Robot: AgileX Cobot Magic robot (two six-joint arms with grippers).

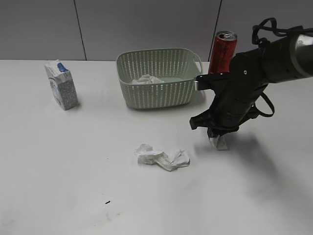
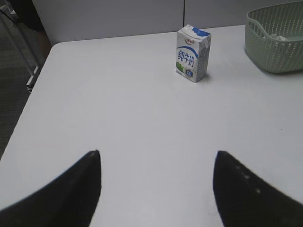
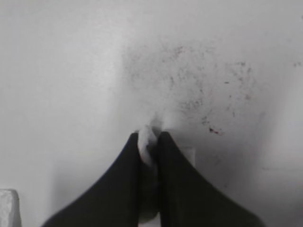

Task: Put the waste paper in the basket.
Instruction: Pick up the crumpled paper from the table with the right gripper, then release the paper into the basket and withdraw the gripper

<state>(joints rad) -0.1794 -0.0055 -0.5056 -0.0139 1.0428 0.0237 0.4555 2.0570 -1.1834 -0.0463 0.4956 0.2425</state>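
The pale green basket (image 1: 161, 78) stands at the back middle of the table, and one white paper wad (image 1: 146, 80) lies inside it. The basket's corner also shows in the left wrist view (image 2: 277, 40). A second crumpled wad (image 1: 162, 157) lies on the table in front of the basket. My right gripper (image 1: 218, 138) points down at the table right of that wad and is shut on a third wad (image 1: 219, 143), seen squeezed between the fingers (image 3: 147, 142). My left gripper (image 2: 156, 163) is open and empty above bare table; it is out of the exterior view.
A white-and-blue carton (image 1: 61, 84) stands upright at the back left, also in the left wrist view (image 2: 191, 54). A tall red can (image 1: 223, 51) stands right of the basket, behind my right arm. The table's left edge (image 2: 28, 101) is near.
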